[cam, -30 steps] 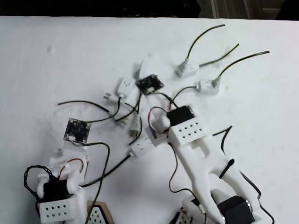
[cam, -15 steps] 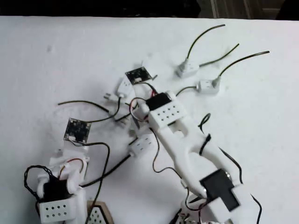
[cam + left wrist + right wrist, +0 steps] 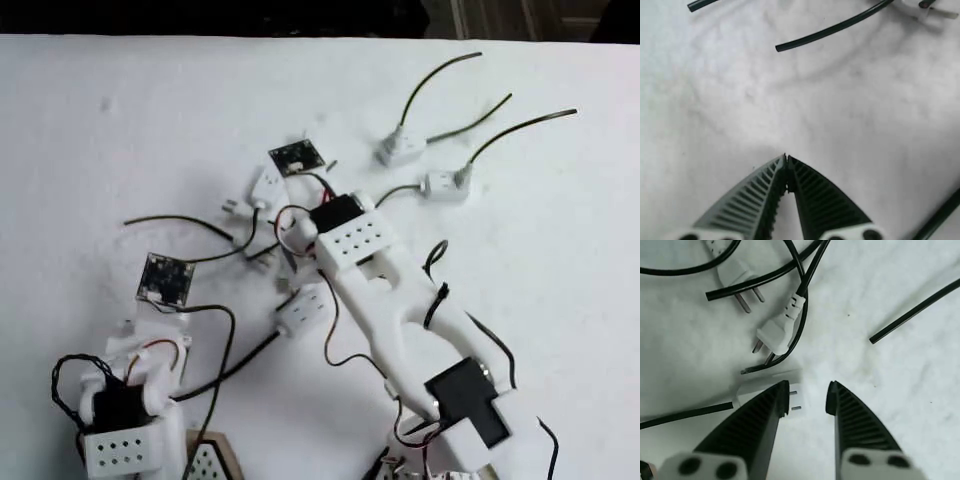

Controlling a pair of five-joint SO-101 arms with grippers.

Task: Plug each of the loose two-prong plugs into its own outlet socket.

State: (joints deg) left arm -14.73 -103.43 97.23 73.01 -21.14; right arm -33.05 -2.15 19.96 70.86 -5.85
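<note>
- High view: the right arm (image 3: pixel 365 250) is hanging over the tangle in the middle of the bench (image 3: pixel 120 120), probably because the loose plugs and an outlet socket (image 3: pixel 303 313) are lying close together there. The socket is sitting just beside the arm. A far socket (image 3: pixel 400 150) is lying well apart from the tangle. The left arm (image 3: pixel 120 425) is sitting at the near-left corner, away from the tangle.
- Left wrist view: the left fingers (image 3: pixel 786 167) are pressing shut tip to tip and holding nothing. They are hanging above bare bench, with a black cord end (image 3: pixel 835 30) lying farther off.
- Right wrist view: the right fingers (image 3: pixel 765 412) are standing a little apart and gripping nothing. One tip is sitting right at the outlet socket (image 3: pixel 762 386), though contact cannot be told; this looks like lining up for a grasp. The nearer plug (image 3: pixel 775 332) is lying just beyond, and a second plug (image 3: pixel 737 272) farther on. Black cords (image 3: pixel 812 265) are looping around both plugs, so they are likely getting in the way of a clean pick.
</note>
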